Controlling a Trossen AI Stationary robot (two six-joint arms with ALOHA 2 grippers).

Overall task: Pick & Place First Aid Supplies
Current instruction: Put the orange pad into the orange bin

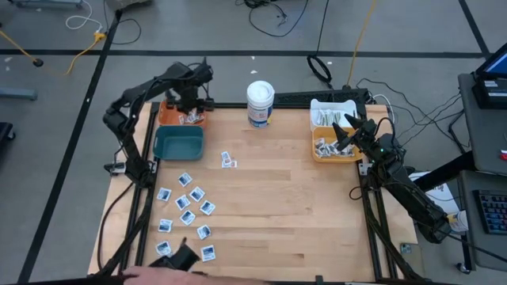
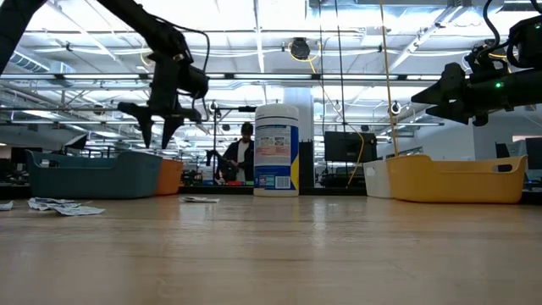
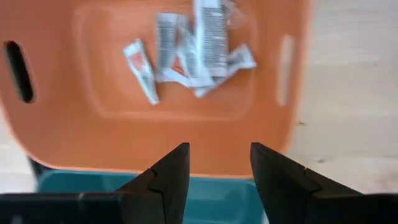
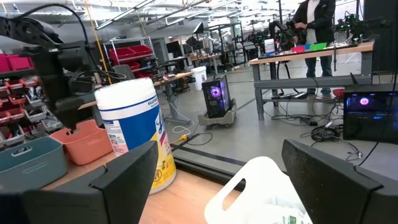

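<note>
The packets point(image 1: 186, 207), judged light, thin and limp, are scattered flat on the table's point(image 1: 301, 214) near left and best pinched by an edge, while the left claw point(image 1: 190, 103) hangs open and empty over the orange bin point(image 3: 93, 137) and the right claw point(image 1: 345, 136) is held open over the yellow bin point(image 1: 317, 152).

White-and-blue square sachets point(image 1: 187, 207) lie flat, scattered near the table's front left corner; two sachets point(image 1: 228, 161) sit mid-table.

Red-marked small packets point(image 3: 186, 55) lie heaped.

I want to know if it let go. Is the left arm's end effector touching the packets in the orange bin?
Apart. The left wrist view shows the left end effector open and empty, with bare orange bin floor between it and the packets.
</note>
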